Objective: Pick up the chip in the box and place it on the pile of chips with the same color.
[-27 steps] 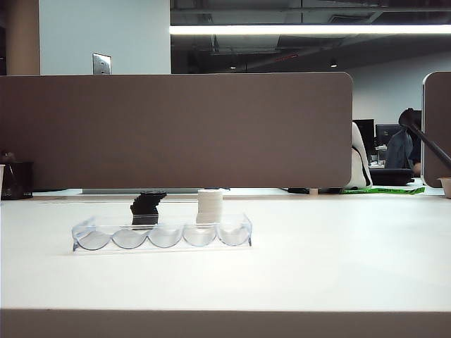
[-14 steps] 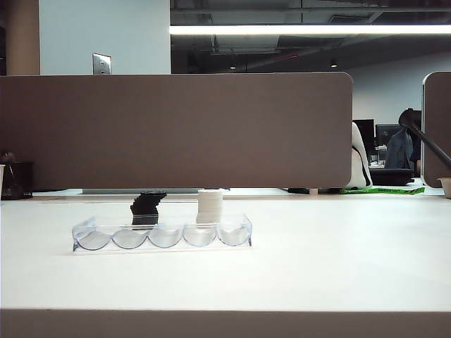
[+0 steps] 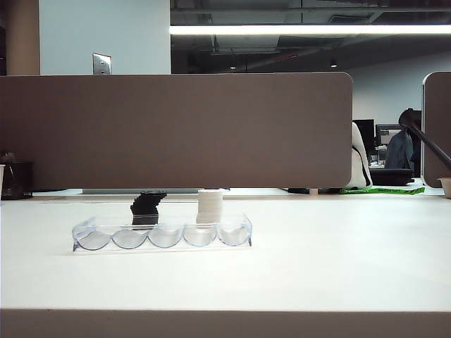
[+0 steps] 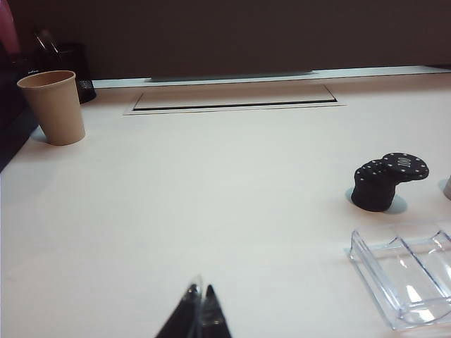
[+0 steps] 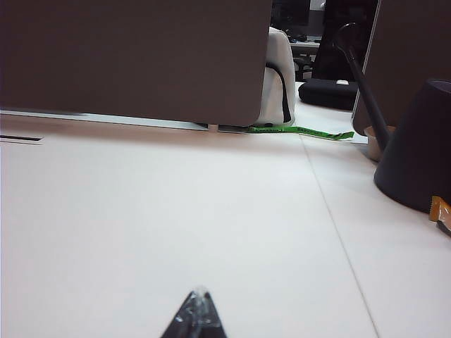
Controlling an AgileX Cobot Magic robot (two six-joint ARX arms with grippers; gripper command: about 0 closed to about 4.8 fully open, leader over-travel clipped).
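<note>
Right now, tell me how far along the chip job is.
Looks done: no chip shows in the box, and a black "100" chip sits skewed atop the black pile. In hand: nothing; the left tool and right tool are shut, empty, away from the chips. Left: nothing obvious, though that chip overhangs.

Exterior cam sits low at table level, facing the box point(image 3: 162, 236) side-on; the left wrist cam shares its end point(image 4: 405, 282). Right wrist cam sees no chips or box.
</note>
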